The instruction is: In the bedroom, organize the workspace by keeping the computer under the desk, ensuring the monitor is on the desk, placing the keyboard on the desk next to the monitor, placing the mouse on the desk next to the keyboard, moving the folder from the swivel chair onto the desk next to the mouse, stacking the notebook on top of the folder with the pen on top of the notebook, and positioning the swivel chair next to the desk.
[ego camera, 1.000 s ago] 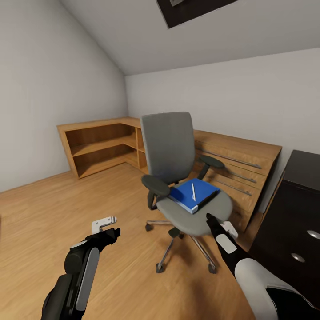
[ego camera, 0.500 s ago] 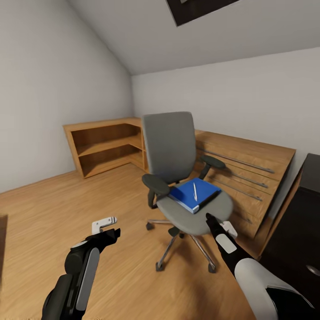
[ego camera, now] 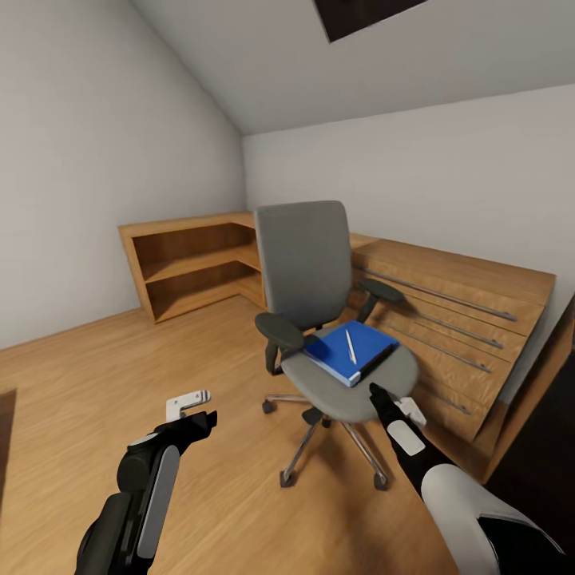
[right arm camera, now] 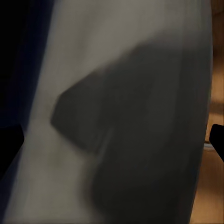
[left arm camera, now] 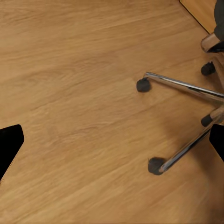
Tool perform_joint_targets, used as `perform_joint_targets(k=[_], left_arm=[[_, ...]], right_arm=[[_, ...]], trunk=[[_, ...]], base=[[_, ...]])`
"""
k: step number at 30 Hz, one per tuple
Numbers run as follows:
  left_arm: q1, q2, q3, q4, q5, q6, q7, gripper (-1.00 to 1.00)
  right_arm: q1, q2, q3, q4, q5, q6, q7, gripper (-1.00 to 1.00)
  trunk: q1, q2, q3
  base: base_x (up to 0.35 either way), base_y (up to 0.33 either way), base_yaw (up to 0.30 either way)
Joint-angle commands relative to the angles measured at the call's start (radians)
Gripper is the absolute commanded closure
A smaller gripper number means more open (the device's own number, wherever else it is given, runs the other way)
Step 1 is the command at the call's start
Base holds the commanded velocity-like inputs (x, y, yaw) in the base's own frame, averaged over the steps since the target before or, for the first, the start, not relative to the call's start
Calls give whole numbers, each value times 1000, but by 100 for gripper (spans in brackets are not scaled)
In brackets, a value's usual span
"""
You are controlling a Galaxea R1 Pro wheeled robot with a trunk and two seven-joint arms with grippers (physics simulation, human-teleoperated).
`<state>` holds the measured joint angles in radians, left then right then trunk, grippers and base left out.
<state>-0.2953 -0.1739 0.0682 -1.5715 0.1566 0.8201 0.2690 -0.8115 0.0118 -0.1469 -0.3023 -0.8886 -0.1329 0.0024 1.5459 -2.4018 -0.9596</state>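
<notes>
Light wooden plank floor [ego camera: 96,383] across room, also in left wrist view [left arm camera: 74,93]. Low open wooden corner shelf unit [ego camera: 188,263] against left and back walls, shelves bare. Light wooden drawer chest with long silver handles [ego camera: 455,319] along back wall, adjoining shelf unit. Pale grey walls [ego camera: 88,176], sloped ceiling, dark rectangular ceiling panel [ego camera: 367,14].

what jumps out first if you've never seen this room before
The grey swivel chair in the middle of the wooden floor, with a bright blue folder on its seat and a white pen on top. Behind it runs a light wooden shelf unit along the walls, and the right gripper hovers at the seat's front edge.
</notes>
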Motion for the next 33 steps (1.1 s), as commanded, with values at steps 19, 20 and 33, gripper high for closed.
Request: perform_joint_targets(k=[19,20,33], left_arm=[[-1,-1,-4,-1,11,4,8,-100],[-1,-1,-5,-1,11,4,8,-100],[0,-1,-5,1,11,4,6,-100]], right_arm=[[0,-1,3,37,-15,-4,-1,-100],[0,-1,3,37,-15,-4,-1,-100],[0,-1,3,37,-15,-5,-1,-100]], trunk=[[0,0,-1],[0,0,-1],[0,0,-1]], base=[[-102,10,0],[-88,0,0],[-147,0,0]])
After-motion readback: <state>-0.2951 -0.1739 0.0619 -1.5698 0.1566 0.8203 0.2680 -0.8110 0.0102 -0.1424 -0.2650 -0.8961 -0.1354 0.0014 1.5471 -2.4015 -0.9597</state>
